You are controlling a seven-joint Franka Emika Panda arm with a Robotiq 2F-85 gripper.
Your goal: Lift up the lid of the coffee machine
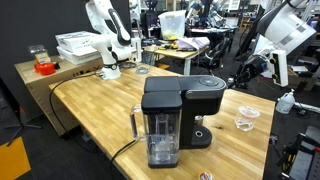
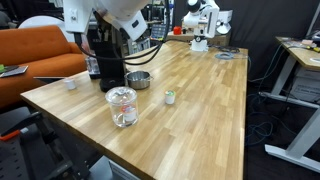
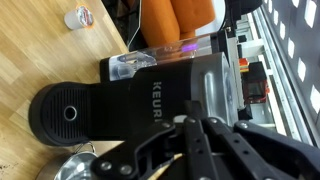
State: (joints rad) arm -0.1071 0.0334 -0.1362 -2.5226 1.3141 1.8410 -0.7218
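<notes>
Near the coffee machine point(image 1: 172, 122) on the counter point(image 1: 95, 110) sit a glass jar point(image 2: 121, 106) and metal bowl point(image 2: 138, 80); pincer point(image 3: 188, 128) hangs apart from the lid point(image 3: 68, 114), its jaws shut

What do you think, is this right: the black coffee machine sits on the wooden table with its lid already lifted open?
Not quite. The coffee machine does sit on the wooden table, but its lid is not lifted. It lies shut, flat on the top of the machine. An exterior view shows this, and the wrist view, looking at its front, agrees.
</notes>
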